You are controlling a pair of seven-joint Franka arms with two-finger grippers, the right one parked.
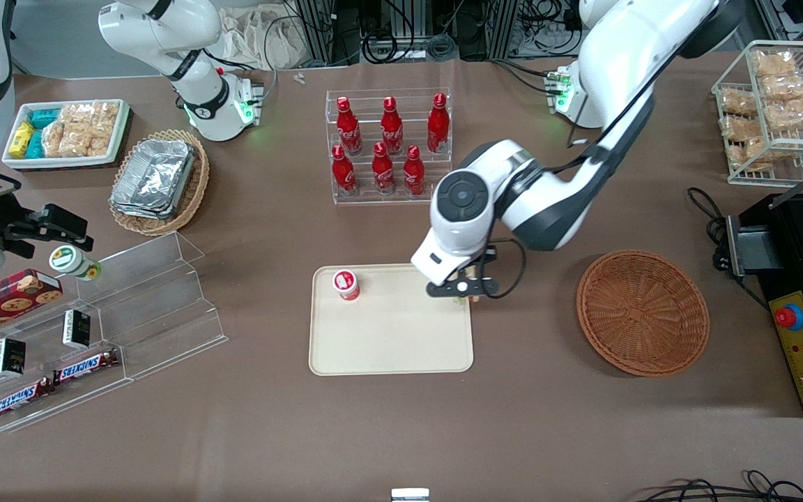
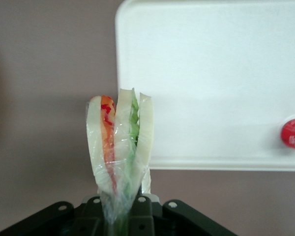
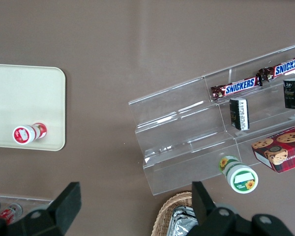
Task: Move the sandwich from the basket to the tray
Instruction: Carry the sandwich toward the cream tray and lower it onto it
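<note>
My left gripper (image 1: pixel 463 287) is shut on the clear-wrapped sandwich (image 2: pixel 120 142), a wedge of pale bread with orange, red and green layers. It holds the sandwich in the air at the edge of the cream tray (image 1: pixel 387 341) that faces the basket. In the front view the arm hides nearly all of the sandwich. In the left wrist view the sandwich sticks out of the gripper (image 2: pixel 122 216), with the tray (image 2: pixel 211 73) beside it and the brown table under it. The reddish-brown wicker basket (image 1: pixel 642 314) stands empty toward the working arm's end.
A small red-and-white cup (image 1: pixel 346 284) stands on the tray. A clear rack of red cola bottles (image 1: pixel 389 146) is farther from the camera than the tray. A clear stepped shelf (image 1: pixel 143 307) with snacks lies toward the parked arm's end. A black machine (image 1: pixel 802 293) lies beside the basket.
</note>
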